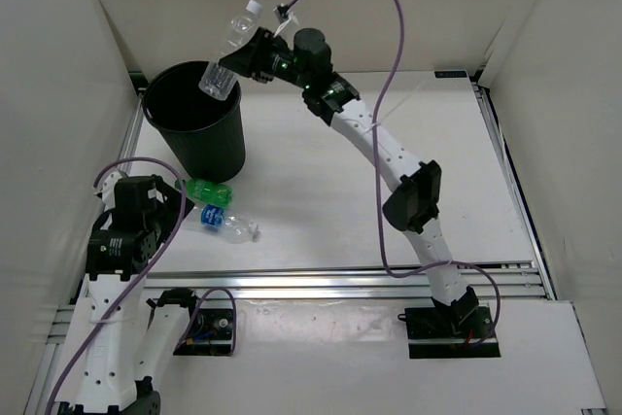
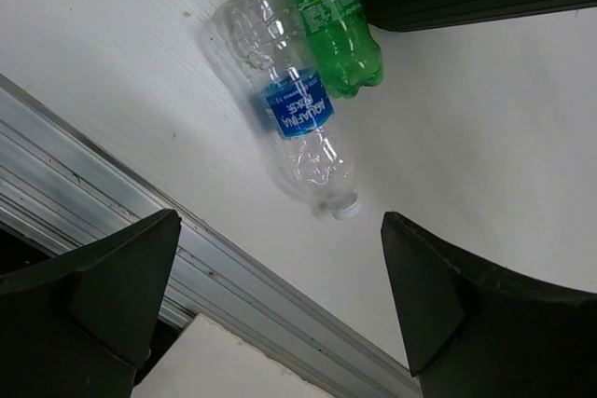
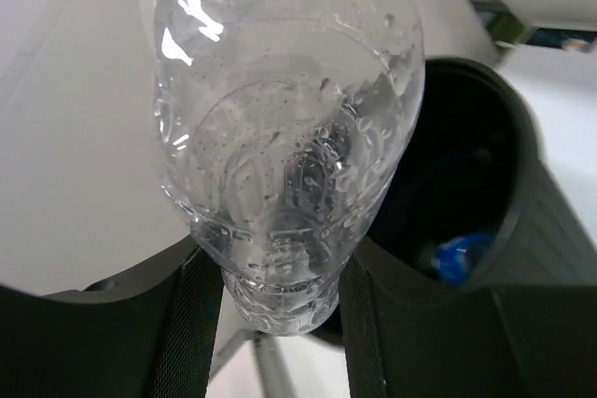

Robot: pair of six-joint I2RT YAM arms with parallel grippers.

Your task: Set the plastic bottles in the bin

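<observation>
My right gripper (image 1: 243, 63) is shut on a clear plastic bottle (image 1: 233, 38), held tilted with its white cap up, over the far rim of the black bin (image 1: 209, 148). In the right wrist view the bottle (image 3: 280, 137) sits between the pads (image 3: 196, 323), with the bin (image 3: 527, 230) to the right and a blue-labelled bottle (image 3: 462, 256) inside it. A green bottle (image 1: 209, 190) and a clear blue-labelled bottle (image 1: 225, 224) lie on the table by the bin's base. My left gripper (image 1: 180, 203) is open and empty next to them. The left wrist view shows both bottles (image 2: 298, 137) (image 2: 336, 25) beyond the gripper (image 2: 280, 295).
An aluminium rail (image 1: 340, 284) runs along the table's near edge, also in the left wrist view (image 2: 140, 193). White walls enclose the table on the left, back and right. A purple cable (image 1: 389, 65) arcs over the right arm.
</observation>
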